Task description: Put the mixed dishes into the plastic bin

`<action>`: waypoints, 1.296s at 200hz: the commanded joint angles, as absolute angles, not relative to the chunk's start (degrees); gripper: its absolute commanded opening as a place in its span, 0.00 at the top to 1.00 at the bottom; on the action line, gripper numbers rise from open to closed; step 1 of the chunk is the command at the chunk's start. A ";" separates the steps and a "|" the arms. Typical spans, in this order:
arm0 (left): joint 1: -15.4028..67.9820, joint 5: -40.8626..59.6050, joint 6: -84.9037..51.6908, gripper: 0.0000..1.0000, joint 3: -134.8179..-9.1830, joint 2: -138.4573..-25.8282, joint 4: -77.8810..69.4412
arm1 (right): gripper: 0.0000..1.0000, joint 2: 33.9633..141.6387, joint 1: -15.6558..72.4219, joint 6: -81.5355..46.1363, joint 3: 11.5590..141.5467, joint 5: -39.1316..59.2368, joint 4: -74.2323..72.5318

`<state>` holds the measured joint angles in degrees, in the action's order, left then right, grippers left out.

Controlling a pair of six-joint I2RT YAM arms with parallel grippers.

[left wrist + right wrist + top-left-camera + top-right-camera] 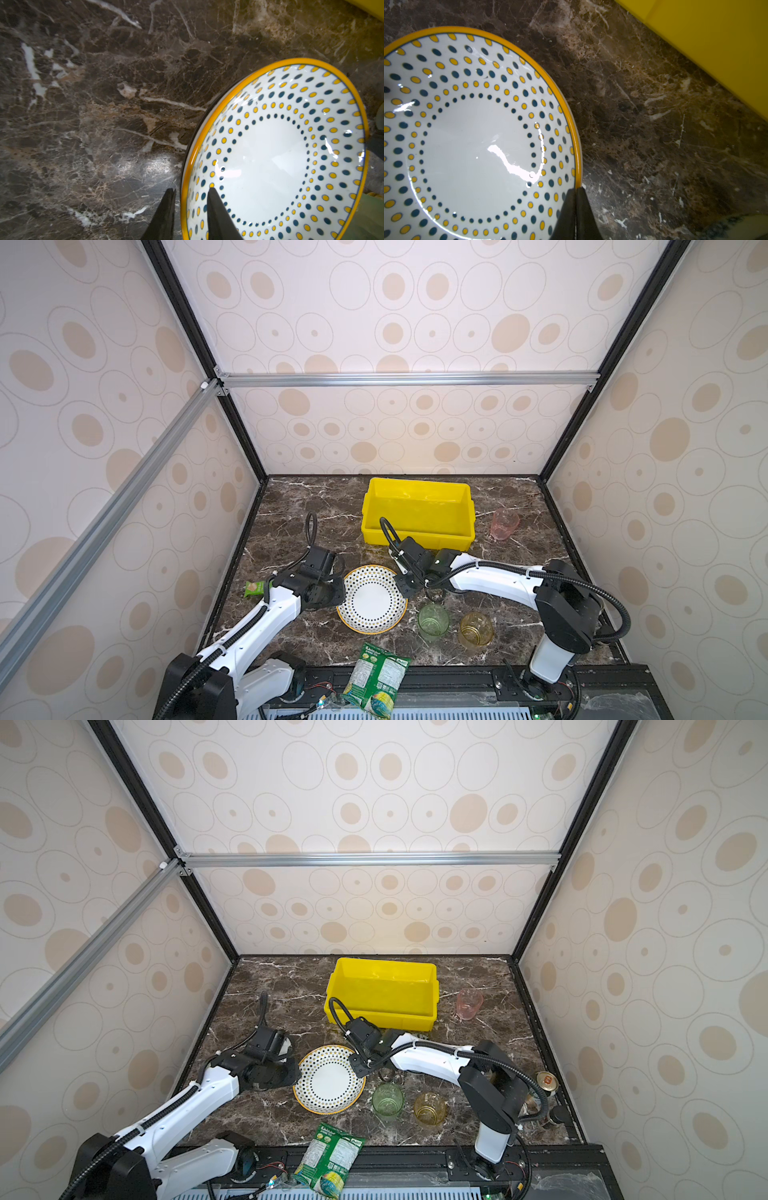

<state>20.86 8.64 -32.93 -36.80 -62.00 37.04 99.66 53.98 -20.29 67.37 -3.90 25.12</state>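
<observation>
Plate status: dotted plate [371, 599] sits front-centre on the tabletop [299, 506], apart from the plastic bin [415, 541] at the back edge, bare marble between its rim and the bin's front wall. Left gripper [191, 189] fingers narrow, straddling the left rim, one inside, one outside, I can't tell if they bite; right gripper [576, 190] fingers pinched together at the right rim. Green tumbler [433, 621] and amber tumbler [476, 630] stand near the plate's front-right, pink tumbler [504, 524] beside the bin's right wall.

Large green printed snack packet [376, 680] hangs over the dark marble tabletop's [291, 506] front edge; small green packet [254, 588] near the left wall.
</observation>
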 commanded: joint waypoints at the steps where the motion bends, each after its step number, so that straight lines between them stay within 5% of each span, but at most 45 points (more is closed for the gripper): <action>1: 20.58 7.89 -32.96 0.72 -37.97 -62.14 38.04 | 0.94 101.26 54.40 -20.72 67.44 -1.49 24.37; 143: 20.57 8.97 -32.87 0.72 -39.29 -62.74 39.13 | 0.96 102.90 54.40 -21.71 65.22 4.35 20.66; 202: 20.48 8.96 -32.87 0.72 -38.76 -62.01 38.58 | 0.78 96.15 54.39 -20.40 66.86 -1.69 23.87; 259: 20.48 9.14 -32.61 0.72 -38.22 -61.30 38.38 | 0.73 98.38 54.42 -19.82 66.98 -6.28 26.23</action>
